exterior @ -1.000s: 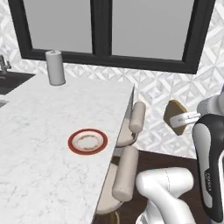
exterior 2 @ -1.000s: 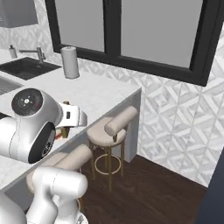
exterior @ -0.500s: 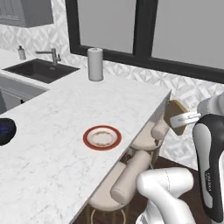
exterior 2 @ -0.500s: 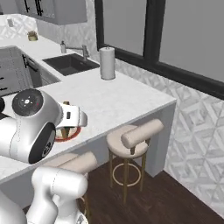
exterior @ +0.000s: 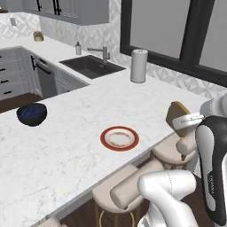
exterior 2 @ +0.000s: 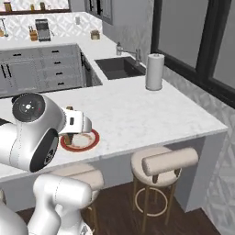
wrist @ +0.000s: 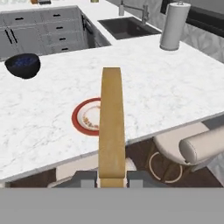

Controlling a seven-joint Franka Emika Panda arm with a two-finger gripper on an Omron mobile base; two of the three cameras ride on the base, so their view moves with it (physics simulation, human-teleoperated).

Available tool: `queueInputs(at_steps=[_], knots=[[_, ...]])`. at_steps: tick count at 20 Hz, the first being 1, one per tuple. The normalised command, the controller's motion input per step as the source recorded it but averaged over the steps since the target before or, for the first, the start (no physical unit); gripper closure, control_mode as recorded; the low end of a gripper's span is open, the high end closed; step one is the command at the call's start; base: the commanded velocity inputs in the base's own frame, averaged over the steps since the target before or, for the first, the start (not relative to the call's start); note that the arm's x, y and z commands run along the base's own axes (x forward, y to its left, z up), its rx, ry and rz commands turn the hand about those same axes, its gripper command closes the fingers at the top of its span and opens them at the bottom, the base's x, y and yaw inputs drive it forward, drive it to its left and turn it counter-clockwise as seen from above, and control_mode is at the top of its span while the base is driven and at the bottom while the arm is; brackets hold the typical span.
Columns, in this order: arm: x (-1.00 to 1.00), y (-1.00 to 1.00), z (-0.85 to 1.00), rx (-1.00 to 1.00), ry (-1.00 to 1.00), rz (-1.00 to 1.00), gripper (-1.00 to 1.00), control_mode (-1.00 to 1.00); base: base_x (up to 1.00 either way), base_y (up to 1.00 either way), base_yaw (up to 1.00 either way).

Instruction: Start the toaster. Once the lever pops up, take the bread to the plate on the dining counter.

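My gripper (wrist: 112,177) is shut on the bread (wrist: 111,127), a tan slice seen edge-on and standing upright between the fingers. The bread (exterior: 177,117) hangs beside the dining counter's (exterior: 75,142) near edge, above the stools and to the right of the plate. The plate (exterior: 119,138), red-rimmed with a pale centre, lies flat on the marble close to that edge. In the hand view the plate (wrist: 85,117) sits just left of and behind the slice. From the right side the gripper (exterior 2: 75,124) hovers over the plate (exterior 2: 85,141). The toaster (exterior 2: 42,29) is a small grey box on the far back counter.
A dark blue bowl (exterior: 32,113) rests on the counter left of the plate. A white paper-towel roll (exterior: 138,65) stands at the far end, near a sink (exterior: 91,66) with a faucet. Beige stools (exterior: 173,150) line the counter's near side below the gripper.
The base has moved, so the whole scene has shifted: more of the sink and cabinets, and the blue bowl, have come into view. The bread stays held in the gripper, in the same place relative to the arm.
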Motion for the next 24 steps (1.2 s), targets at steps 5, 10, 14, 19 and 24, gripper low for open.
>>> queueInputs(at_steps=[5, 10, 14, 19, 24], knots=[[0.0, 0.0, 0.0, 0.0, 0.0, 0.0, 1.0, 1.0, 1.0, 0.0, 0.58], [0.0, 0.0, 0.0, 0.0, 0.0, 0.0, 1.0, 1.0, 0.98, 0.02, 0.57], [0.0, 0.0, 0.0, 0.0, 0.0, 0.0, 1.0, 1.0, 0.94, 0.07, 0.54], [0.08, 0.0, -0.01, 0.0, 0.02, 0.01, 1.0, -1.0, 0.62, 0.04, 0.29], [0.06, 0.0, 0.0, 0.0, 0.03, 0.0, 1.0, -1.0, 0.0, 0.0, 0.0]])
